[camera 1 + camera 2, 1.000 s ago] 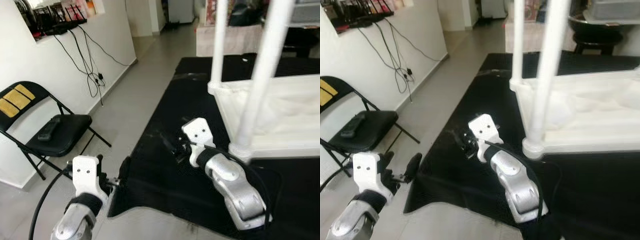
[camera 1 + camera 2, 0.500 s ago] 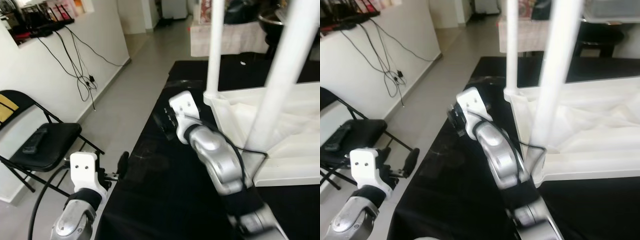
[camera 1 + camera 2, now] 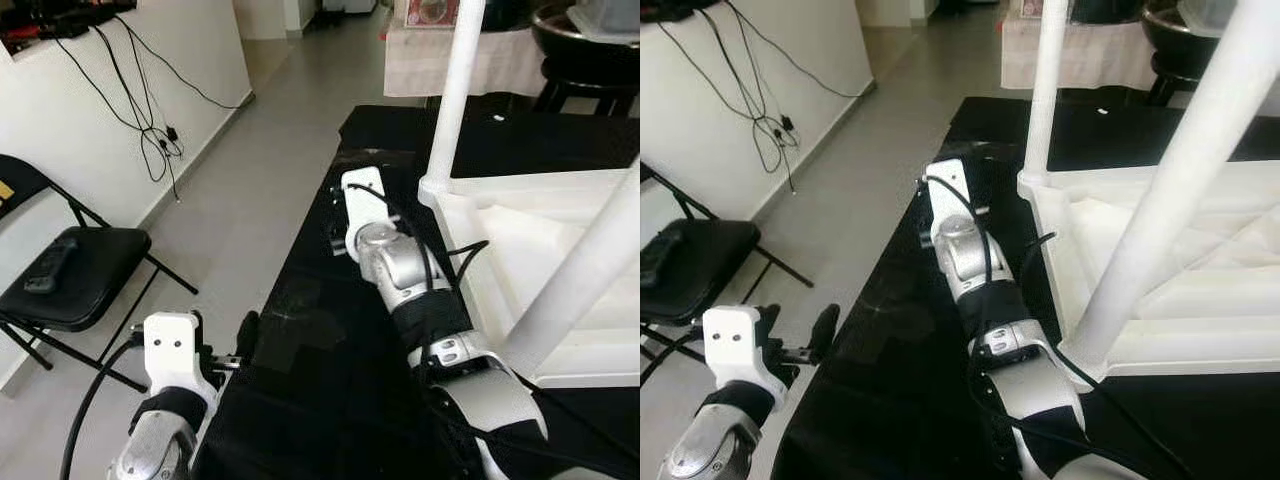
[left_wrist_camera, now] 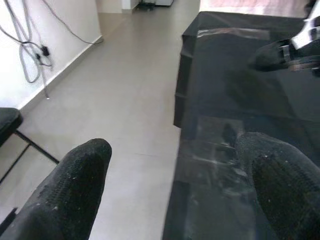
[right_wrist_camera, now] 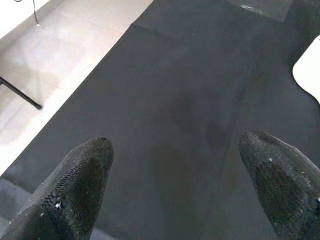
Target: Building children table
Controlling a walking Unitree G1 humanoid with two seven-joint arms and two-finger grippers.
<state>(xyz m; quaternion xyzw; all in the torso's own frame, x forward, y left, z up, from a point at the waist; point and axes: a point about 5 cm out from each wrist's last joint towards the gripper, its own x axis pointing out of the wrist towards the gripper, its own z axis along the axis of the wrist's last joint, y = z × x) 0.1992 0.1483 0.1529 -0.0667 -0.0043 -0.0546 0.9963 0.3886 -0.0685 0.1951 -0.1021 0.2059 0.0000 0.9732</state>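
The white children's table [image 3: 560, 215] lies upside down on a black mat [image 3: 320, 340], to my right. Two of its white legs stick up: a far one [image 3: 455, 95] and a near one [image 3: 590, 265]. My right arm reaches forward along the table's left side. Its gripper [image 5: 175, 150] hangs open over bare mat, with nothing between the fingers [image 5: 80, 185], and a white table corner [image 5: 309, 70] lies off to one side. My left gripper [image 3: 222, 340] is well above the mat's near left edge. It is open and holds nothing, with its fingers [image 4: 75, 190] straddling the mat and the floor.
A black folding chair [image 3: 70, 285] with a remote on its seat stands at the left wall. Cables [image 3: 150, 110] hang down that wall. Grey tile floor [image 3: 240, 190] runs along the mat's left side. A cloth-covered table [image 3: 425, 55] and a dark stool [image 3: 590, 60] stand at the back.
My right arm has stretched forward from beside the near leg to the far part of the mat. The camera has shifted. My left gripper stays well above the mat's edge.
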